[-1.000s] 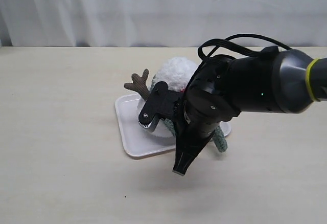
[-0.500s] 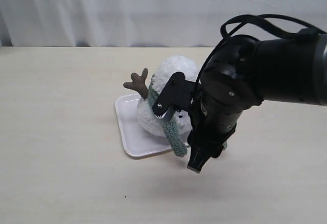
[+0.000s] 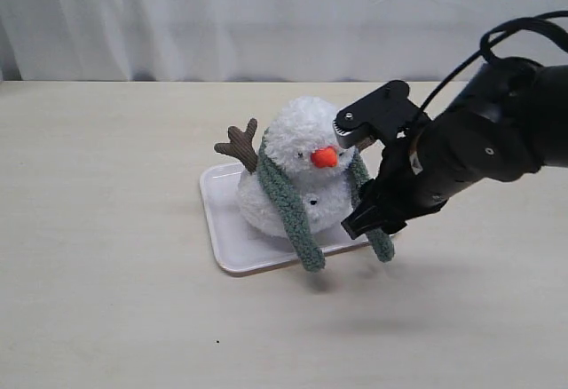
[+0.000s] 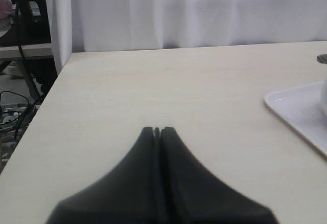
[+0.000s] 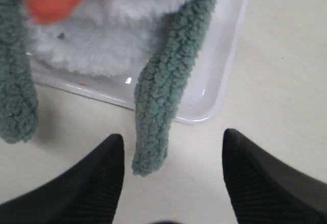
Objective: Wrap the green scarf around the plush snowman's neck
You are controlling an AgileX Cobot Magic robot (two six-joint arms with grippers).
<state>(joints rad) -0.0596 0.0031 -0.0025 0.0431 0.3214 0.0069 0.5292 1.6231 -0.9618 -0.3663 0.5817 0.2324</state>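
The plush snowman [image 3: 302, 140] sits upright on a white tray [image 3: 222, 207], orange nose facing front. Around its neck lies the green scarf [image 3: 288, 202], both ends hanging down the front past the tray's edge. My right gripper [image 3: 346, 178] is open just right of the snowman, beside the right scarf end. In the right wrist view that scarf end [image 5: 156, 127] dangles between the spread fingers of the gripper [image 5: 173, 141] without touching them; the snowman's white body [image 5: 97, 40] is above. My left gripper [image 4: 157, 130] is shut and empty over bare table, left of the tray.
One brown twig arm [image 3: 238, 143] sticks out at the snowman's left. The tray corner [image 4: 301, 111] shows in the left wrist view. A white curtain [image 3: 266, 16] backs the table, and the table's edge [image 4: 48, 91] lies near the left gripper.
My right arm has swung from in front of the snowman to its right side, uncovering it. The scarf now hangs free round the neck.
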